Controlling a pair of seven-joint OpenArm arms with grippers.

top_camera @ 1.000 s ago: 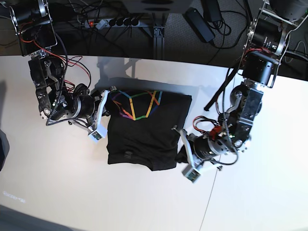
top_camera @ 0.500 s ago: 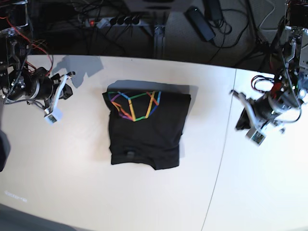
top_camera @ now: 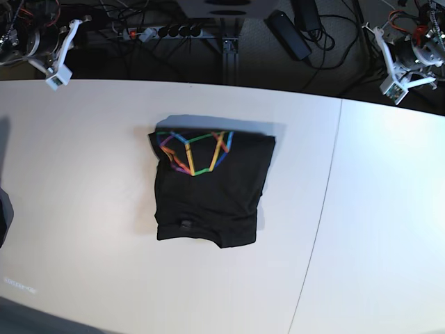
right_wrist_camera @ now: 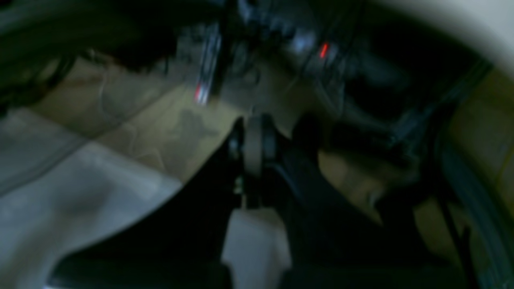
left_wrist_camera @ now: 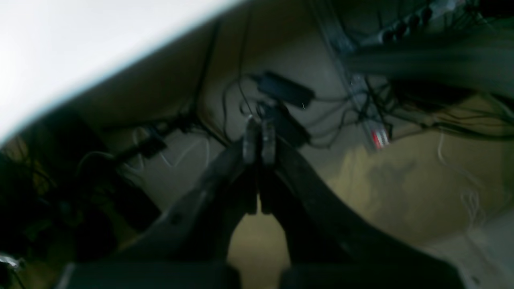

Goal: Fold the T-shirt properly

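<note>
The black T-shirt (top_camera: 208, 191) lies folded into a rough rectangle at the middle of the white table (top_camera: 83, 209), its rainbow line graphic (top_camera: 195, 149) facing up near the far edge. Nothing touches it. My left gripper (top_camera: 391, 61) is drawn back beyond the table's far right edge, well away from the shirt. My right gripper (top_camera: 61, 54) is past the far left corner. In the wrist views both the left gripper (left_wrist_camera: 257, 138) and the right gripper (right_wrist_camera: 253, 136) are shut and empty, with blurred floor and cables beyond them. The shirt does not show in either wrist view.
Behind the table's far edge lie a power strip (top_camera: 163, 31), a black adapter (top_camera: 288, 35) and tangled cables. A seam (top_camera: 327, 202) runs across the table top right of the shirt. A dark object (top_camera: 3, 216) sits at the left edge.
Both arms have pulled away from the shirt's sides, outward and back to the far corners. The folded shirt has stayed where it was, with no hold on it.
</note>
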